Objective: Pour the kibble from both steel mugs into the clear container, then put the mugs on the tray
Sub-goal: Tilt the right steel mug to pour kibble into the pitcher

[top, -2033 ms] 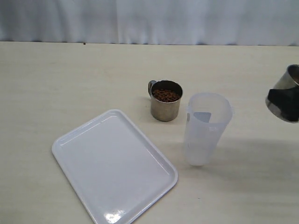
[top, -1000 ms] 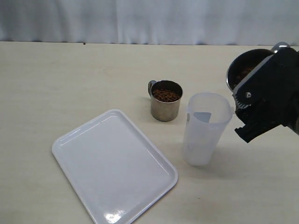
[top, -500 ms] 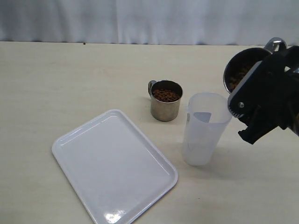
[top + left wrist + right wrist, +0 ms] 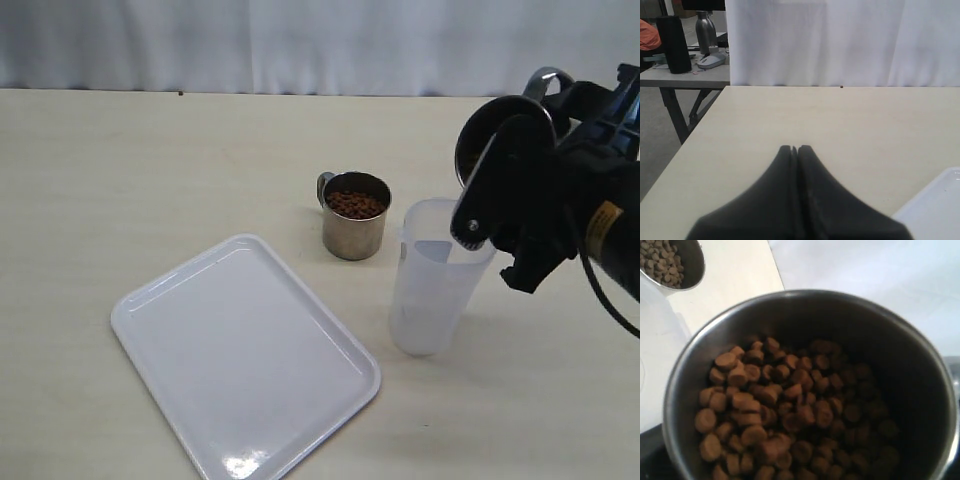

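While the kibble (image 4: 785, 410) sits piled inside the tilted steel mug (image 4: 497, 120), none shows in the clear container (image 4: 440, 285), so the first pour looks barely begun. The right gripper (image 4: 512, 175) is clamped round that mug, whose mouth leans toward the container rim just below the jaws. The second steel mug (image 4: 354, 232) is full and upright, past the container from this gripper, near it but apart. The tray (image 4: 245, 360) is bare, farther out the same way. The left gripper (image 4: 794, 149) has its fingers pressed together on nothing, with a tray corner nearby. Both pours and both placements are left to do. The table (image 4: 150, 170) is open all round. The tight spot is mug lip against container rim; the tall tub probably tips easily.
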`<state>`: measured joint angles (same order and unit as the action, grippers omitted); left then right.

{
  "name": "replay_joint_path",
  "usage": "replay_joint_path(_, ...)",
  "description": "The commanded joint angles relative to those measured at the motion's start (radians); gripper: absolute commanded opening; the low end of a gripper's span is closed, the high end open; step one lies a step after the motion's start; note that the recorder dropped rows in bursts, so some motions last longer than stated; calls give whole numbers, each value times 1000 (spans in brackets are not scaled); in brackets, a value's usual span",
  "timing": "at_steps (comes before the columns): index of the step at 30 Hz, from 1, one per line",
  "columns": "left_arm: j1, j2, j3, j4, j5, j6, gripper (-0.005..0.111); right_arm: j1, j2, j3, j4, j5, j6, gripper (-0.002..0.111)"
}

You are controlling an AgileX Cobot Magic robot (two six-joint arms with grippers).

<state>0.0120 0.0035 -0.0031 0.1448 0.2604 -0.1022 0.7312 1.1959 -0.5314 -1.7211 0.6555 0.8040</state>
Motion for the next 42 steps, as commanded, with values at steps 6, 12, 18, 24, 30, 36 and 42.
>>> replay_joint_path(6, -2, -4, 3, 0, -5, 1, 0, 0, 17, -13, -23, 27, -175, 5)
replay_joint_path(12, -2, -4, 3, 0, -5, 1, 0, 0, 17, -13, -23, 27, -281, 5)
replay_joint_path(18, -2, -4, 3, 0, -5, 1, 0, 0, 17, -14, -23, 27, -304, 5)
replay_joint_path(24, -2, -4, 3, 0, -5, 1, 0, 0, 29, -40, -23, 23, -325, 5)
replay_joint_path(30, -2, -4, 3, 0, -5, 1, 0, 0, 46, -60, -23, 27, -383, 5)
replay_joint_path(36, -2, -4, 3, 0, -7, 1, 0, 1, 46, -60, -23, 27, -460, 5)
replay_joint_path(42, -2, -4, 3, 0, -7, 1, 0, 4, 46, -60, -23, 21, -572, 5)
